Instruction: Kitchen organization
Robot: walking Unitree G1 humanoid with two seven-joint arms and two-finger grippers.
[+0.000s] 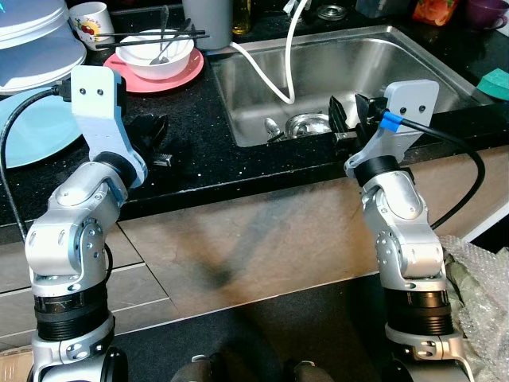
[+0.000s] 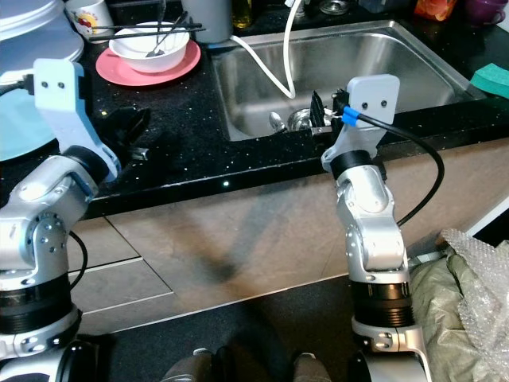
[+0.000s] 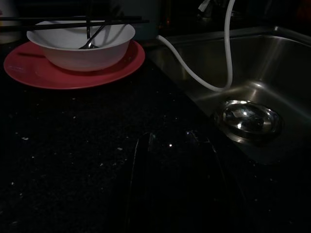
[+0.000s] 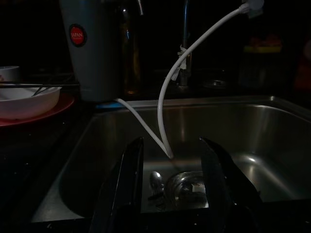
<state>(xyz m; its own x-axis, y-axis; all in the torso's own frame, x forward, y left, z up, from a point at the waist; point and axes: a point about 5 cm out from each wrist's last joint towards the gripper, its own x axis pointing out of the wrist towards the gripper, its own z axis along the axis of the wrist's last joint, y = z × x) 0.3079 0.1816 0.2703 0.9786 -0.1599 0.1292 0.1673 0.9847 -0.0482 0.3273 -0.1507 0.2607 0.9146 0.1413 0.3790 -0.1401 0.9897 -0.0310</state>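
A white bowl (image 1: 157, 54) holding a spoon (image 1: 163, 44), with black chopsticks (image 1: 159, 35) laid across its rim, sits on a pink plate (image 1: 187, 73) at the back of the black counter. My left gripper (image 1: 151, 135) rests low over the counter in front of that plate, open and holding nothing. My right gripper (image 1: 350, 119) hangs open over the front edge of the steel sink (image 1: 429, 56). Beyond its fingers a spoon (image 4: 155, 180) lies beside a shiny steel bowl.
A white hose (image 1: 266, 76) curves down into the sink. A light blue plate (image 1: 32, 131) and stacked dishes (image 1: 36, 40) lie at the far left, with a flowered mug (image 1: 89, 20) behind. A grey canister (image 4: 90, 48) stands behind the sink's corner. A teal sponge (image 1: 495, 82) lies at the right.
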